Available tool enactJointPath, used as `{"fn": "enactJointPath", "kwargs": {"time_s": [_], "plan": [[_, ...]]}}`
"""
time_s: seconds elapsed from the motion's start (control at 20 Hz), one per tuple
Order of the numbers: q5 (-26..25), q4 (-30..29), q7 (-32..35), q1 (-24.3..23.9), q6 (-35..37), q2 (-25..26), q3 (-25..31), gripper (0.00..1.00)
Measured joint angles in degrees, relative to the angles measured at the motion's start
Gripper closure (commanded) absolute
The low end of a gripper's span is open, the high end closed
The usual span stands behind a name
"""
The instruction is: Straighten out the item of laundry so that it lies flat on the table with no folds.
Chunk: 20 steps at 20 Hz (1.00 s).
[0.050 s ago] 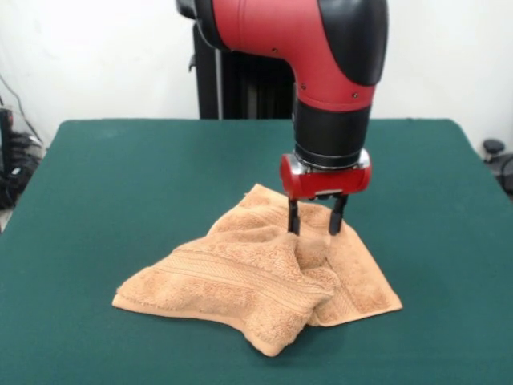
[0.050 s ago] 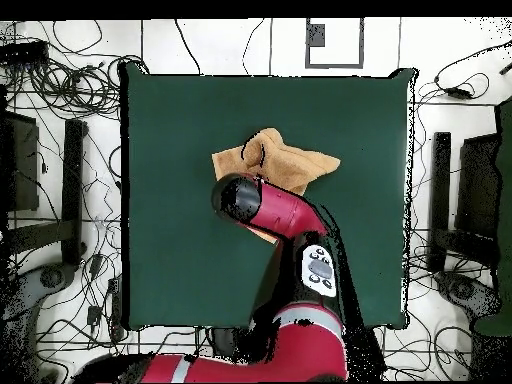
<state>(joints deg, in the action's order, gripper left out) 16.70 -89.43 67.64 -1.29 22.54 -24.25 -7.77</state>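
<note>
The counter (image 1: pixel 104 184) has a dark green felt-like top and stands before a white wall; in the overhead view, cables (image 2: pixel 60 110) lie on the floor around it. The orange-tan terry towel (image 1: pixel 240 281) lies crumpled near the counter's middle, with folds and one ribbed band showing. The pincer (image 1: pixel 315 228) is down in a raised fold, its fingers (image 1: pixel 293 218) spread apart. Bare green surface surrounds the towel on all sides.
</note>
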Motion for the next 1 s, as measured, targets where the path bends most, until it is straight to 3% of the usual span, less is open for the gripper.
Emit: {"fn": "enactJointPath", "kwargs": {"time_s": [0.65, 1.0], "plan": [[0.3, 15.6, 3.5, 2.9, 16.7, 0.4, -3.9, 0.0], [0.7, 19.8, 6.5, 3.0, 18.2, 0.5, -4.4, 0.0]]}}
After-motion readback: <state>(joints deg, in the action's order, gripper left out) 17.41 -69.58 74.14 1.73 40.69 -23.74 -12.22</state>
